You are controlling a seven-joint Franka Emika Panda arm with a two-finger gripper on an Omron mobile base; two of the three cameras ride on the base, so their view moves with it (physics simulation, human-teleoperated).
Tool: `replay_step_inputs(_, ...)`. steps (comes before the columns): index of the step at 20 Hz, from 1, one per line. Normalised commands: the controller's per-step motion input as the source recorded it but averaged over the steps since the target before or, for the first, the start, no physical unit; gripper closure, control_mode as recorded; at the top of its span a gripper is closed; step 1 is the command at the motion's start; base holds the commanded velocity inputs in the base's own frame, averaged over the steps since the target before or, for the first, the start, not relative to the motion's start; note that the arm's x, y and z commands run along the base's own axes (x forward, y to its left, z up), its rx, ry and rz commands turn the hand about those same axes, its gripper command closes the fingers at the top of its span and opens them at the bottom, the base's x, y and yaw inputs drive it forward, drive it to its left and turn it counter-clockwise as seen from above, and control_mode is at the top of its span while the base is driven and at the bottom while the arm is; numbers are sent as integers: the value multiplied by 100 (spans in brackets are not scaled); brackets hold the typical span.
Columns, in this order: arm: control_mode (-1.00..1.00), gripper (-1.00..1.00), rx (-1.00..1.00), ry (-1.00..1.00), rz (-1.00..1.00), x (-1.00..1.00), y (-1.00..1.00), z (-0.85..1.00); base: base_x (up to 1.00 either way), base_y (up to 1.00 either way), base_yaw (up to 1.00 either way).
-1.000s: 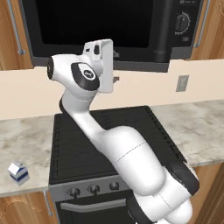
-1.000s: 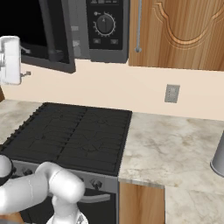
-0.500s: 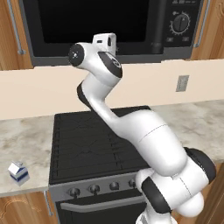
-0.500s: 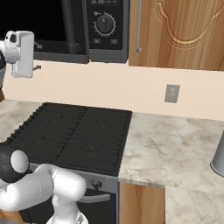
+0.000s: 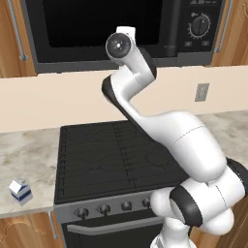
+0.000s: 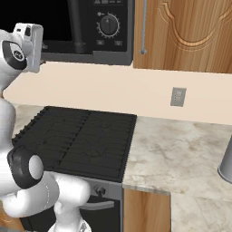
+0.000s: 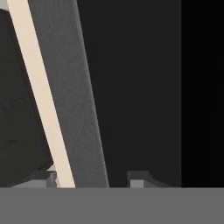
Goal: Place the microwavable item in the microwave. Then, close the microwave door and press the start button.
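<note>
A: Starting nearest the stove (image 5: 116,160), what sits there?

B: The black stove is bare on top, knobs along its front. To its left on the marbled worktop (image 5: 24,160) stands the white-and-blue milk carton (image 5: 20,190). To the stove's right the worktop runs on toward a grey cylinder (image 6: 226,161) at the far edge, with a wall outlet (image 6: 178,96) on the backsplash above it.

A: And the arm?

B: It rises over the stove, and the gripper (image 7: 94,179) is held up against the lower frame of the microwave door (image 5: 97,24), above the stove. In the hand view the jaws look spread, with the door's grey frame and black glass filling the space between and beyond them, and they pinch nothing.

A: Where is the dark red bowl?

B: I can't find it on the worktop or the stove. The black glass gives no look inside, so I judge it is probably already in the microwave (image 6: 97,31), but that can't be confirmed.

A: So how far along are we?

B: The door looks flush with the microwave body, so closing seems done or all but done. What's left is the start button on the black panel with the round dial (image 6: 109,25), right of the door. The gripper sits well left of that panel, so it would need to travel across.
</note>
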Motion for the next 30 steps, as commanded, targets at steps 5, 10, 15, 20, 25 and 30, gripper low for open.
replay_step_inputs(5,-100,-100,8,-1,22,19,-9,-8,0,0,0)
replay_step_inputs(10,-100,-100,1,-15,12,-78,-30,0,0,0,0)
replay_step_inputs(15,-100,-100,0,-28,9,-100,-50,5,0,0,0)
replay_step_inputs(20,-100,-100,10,-7,8,-80,-90,1,0,0,0)
replay_step_inputs(25,-100,-100,22,0,13,-36,-100,6,0,0,0)
replay_step_inputs(30,-100,-100,18,0,16,-3,-84,0,0,0,0)
